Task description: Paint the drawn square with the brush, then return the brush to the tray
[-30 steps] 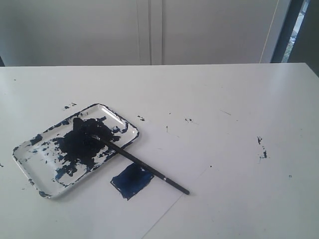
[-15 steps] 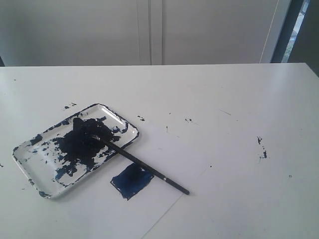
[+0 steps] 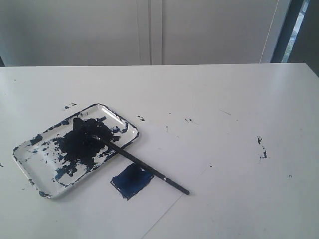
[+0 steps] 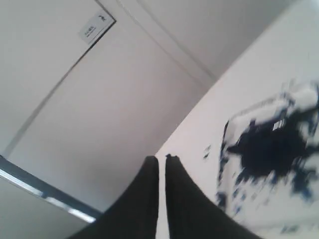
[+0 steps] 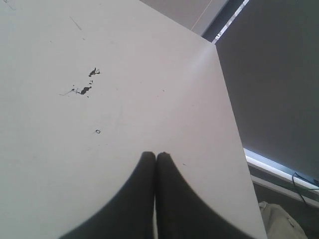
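Shallow round-cornered white tray (image 3: 117, 119) smeared blue-black, brush (image 3: 142, 165) bristles resting in it, thin black handle lying out toward 4 o'clock past the dark-blue drawn square (image 3: 130, 180), matte white paint-specked worktop (image 3: 239, 109), pale panelled wall behind, left gripper (image 4: 161, 158) and right gripper (image 5: 156, 155) both closed, empty

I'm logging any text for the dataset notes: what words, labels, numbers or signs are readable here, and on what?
Small white label on the pale wall panel: marks too blurred to read.
Nothing written shows on the tray, the brush or the table.
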Available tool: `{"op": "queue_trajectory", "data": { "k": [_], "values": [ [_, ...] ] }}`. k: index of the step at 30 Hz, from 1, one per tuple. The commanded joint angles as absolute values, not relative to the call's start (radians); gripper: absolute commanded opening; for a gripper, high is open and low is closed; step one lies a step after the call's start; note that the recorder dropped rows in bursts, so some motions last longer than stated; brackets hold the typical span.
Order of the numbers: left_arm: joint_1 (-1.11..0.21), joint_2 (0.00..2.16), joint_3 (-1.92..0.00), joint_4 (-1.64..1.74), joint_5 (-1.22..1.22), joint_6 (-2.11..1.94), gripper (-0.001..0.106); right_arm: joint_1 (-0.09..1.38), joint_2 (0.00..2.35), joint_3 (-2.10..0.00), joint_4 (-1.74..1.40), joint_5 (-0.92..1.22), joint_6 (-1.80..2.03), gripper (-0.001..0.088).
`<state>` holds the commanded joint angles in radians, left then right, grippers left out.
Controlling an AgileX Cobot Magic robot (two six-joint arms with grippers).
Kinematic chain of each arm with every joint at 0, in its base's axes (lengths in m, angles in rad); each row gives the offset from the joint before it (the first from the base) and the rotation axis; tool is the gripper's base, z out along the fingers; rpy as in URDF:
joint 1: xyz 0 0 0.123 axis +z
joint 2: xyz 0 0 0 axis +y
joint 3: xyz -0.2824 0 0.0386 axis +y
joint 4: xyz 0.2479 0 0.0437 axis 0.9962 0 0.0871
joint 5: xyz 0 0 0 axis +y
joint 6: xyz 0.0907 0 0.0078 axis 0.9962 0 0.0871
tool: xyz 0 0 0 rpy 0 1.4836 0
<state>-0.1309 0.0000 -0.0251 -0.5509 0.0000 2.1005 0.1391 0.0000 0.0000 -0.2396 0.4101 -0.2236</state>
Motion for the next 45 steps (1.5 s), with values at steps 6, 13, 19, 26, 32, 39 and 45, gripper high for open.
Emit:
{"op": "queue_trajectory", "data": {
  "k": [6,13,19,26,32,39,45],
  "values": [
    [-0.131,0.000,-0.025,-0.363,-0.007,2.101,0.013,0.139,0.000,0.000,-0.240,0.410,-0.224,0.0000],
    [-0.131,0.000,-0.025,-0.380,0.000,2.101,0.013,0.139,0.000,0.000,-0.240,0.410,-0.224,0.0000],
    [-0.131,0.000,-0.025,-0.381,0.072,2.101,0.013,0.139,0.000,0.000,-0.240,0.410,-0.224,0.0000],
    [-0.131,0.000,-0.025,-0.381,0.077,2.101,0.013,0.139,0.000,0.000,-0.240,0.410,-0.224,0.0000],
    [-0.129,0.000,-0.025,-0.344,0.041,1.781,0.013,0.139,0.000,0.000,-0.240,0.410,-0.224,0.0000],
    [-0.129,0.000,-0.024,-0.283,0.011,0.543,0.013,0.139,0.000,0.000,-0.240,0.410,-0.224,0.0000],
    [-0.129,0.000,-0.024,-0.283,0.022,0.261,0.013,0.139,0.000,0.000,-0.240,0.410,-0.224,0.0000]
  ]
}}
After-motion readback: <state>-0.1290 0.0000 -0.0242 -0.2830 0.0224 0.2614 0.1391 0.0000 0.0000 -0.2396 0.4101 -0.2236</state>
